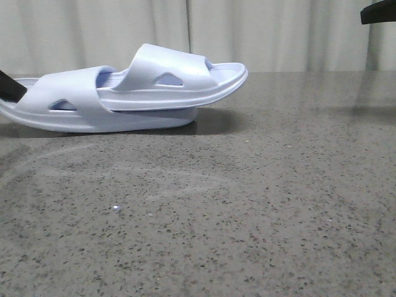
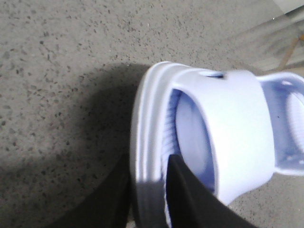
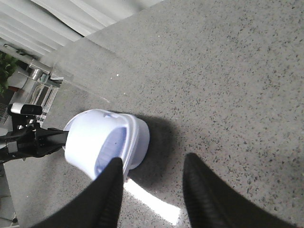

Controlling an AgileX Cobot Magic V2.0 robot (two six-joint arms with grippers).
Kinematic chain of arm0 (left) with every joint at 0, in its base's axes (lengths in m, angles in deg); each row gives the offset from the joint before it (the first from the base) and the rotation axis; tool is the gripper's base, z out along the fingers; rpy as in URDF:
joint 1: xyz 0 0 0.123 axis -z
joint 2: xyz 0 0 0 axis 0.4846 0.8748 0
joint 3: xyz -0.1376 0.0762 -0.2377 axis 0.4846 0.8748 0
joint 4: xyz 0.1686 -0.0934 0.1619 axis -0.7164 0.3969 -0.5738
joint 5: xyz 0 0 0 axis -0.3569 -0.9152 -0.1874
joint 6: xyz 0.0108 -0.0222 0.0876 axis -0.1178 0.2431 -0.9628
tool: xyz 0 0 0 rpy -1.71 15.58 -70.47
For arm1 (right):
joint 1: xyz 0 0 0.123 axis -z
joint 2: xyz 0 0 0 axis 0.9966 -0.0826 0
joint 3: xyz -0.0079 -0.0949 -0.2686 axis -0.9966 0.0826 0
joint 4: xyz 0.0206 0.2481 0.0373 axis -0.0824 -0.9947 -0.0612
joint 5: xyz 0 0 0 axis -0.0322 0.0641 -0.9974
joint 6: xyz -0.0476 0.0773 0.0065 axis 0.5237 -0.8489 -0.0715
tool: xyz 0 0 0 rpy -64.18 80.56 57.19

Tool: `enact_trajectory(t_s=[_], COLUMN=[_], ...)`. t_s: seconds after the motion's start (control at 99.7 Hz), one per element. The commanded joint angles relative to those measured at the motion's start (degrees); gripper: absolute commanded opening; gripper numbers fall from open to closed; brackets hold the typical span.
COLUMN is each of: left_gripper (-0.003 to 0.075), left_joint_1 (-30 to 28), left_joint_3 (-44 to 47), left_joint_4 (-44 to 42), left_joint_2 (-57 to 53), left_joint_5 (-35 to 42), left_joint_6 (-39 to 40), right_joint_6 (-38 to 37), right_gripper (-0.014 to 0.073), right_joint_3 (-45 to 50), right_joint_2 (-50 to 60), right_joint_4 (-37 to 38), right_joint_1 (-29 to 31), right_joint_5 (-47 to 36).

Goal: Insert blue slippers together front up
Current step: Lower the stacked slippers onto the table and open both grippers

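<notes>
The left gripper (image 2: 152,199) pinched the lower slipper's (image 1: 80,108) rim to steady the nested pair, while the right gripper (image 3: 152,190) hung open and empty.

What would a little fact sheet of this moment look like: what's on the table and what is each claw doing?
Surface: speckled grey stone table
Items: two pale blue slide slippers, upper slipper tucked under the strap of the lower slipper
Left gripper: shut on the lower slipper's rim
Right gripper: open, holding nothing, above the table
Backdrop: pale curtain
</notes>
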Motion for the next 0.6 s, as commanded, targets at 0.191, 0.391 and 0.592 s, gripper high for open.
enact_trajectory(t_s=[0.191, 0.391, 0.592], left_gripper=[0.0427, 0.0424, 0.0318], left_joint_1=[-0.48, -4.77, -7.12], left_joint_3=[-3.75, -9.27, -11.31], left_joint_4=[2.64, 2.74, 2.55], left_joint_2=[-2.69, -8.61, -17.10], left_joint_5=[-4.77, -11.88, -13.13], left_joint_6=[-4.48, -4.70, -4.70], right_joint_6=[0.10, 0.07, 0.07], right_gripper=[0.0244, 0.0244, 0.0059], right_joint_3=[-1.76, -1.76, -1.02], right_joint_2=[2.55, 4.32, 8.17], right_joint_4=[-2.05, -0.88, -1.52], right_joint_1=[0.42, 0.42, 0.19], right_joint_5=[7.08, 7.06, 6.54])
